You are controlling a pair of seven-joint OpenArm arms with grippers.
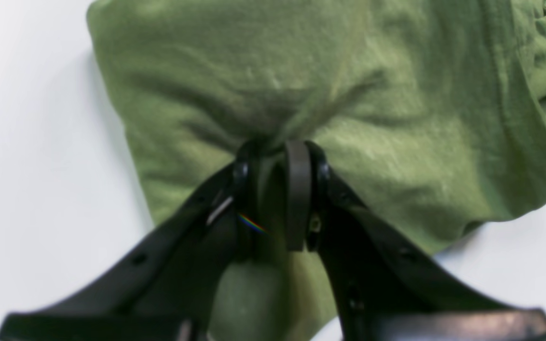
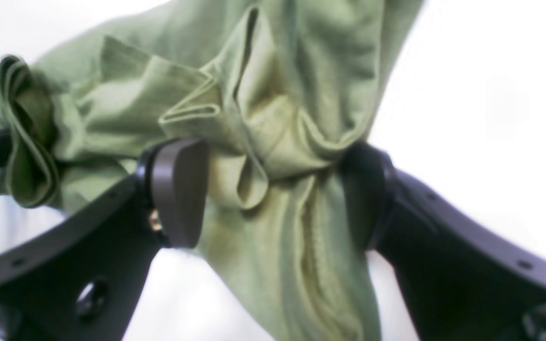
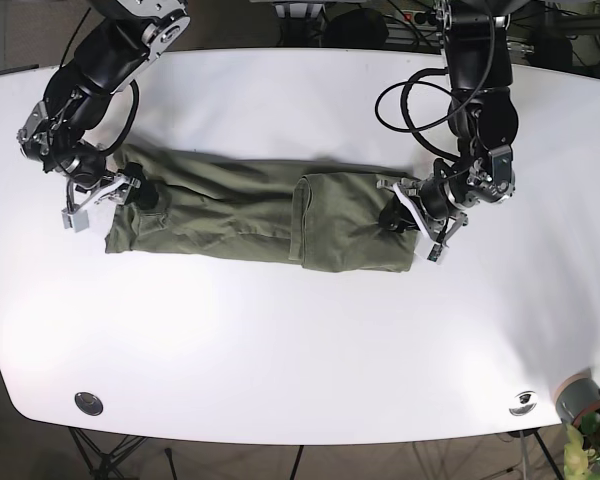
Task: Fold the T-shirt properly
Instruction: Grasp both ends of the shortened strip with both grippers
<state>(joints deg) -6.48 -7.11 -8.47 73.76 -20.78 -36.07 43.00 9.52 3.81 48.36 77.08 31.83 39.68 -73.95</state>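
Note:
A green T-shirt (image 3: 230,215) lies stretched left to right across the white table (image 3: 300,340). Its right part is folded over into a doubled panel (image 3: 355,225). My left gripper (image 3: 392,215) sits at the right end of that panel. In the left wrist view the left gripper (image 1: 275,154) is shut on a pinch of the T-shirt (image 1: 301,71). My right gripper (image 3: 132,195) is at the shirt's left end. In the right wrist view its fingers (image 2: 178,189) stand wide apart, the right gripper (image 2: 273,194) open, with loose bunched T-shirt (image 2: 301,71) fabric between them.
A small potted plant (image 3: 585,410) stands at the table's front right corner. Two round metal fittings (image 3: 88,403) (image 3: 523,401) sit near the front edge. Cables (image 3: 410,100) loop off the arm on the right of the base view.

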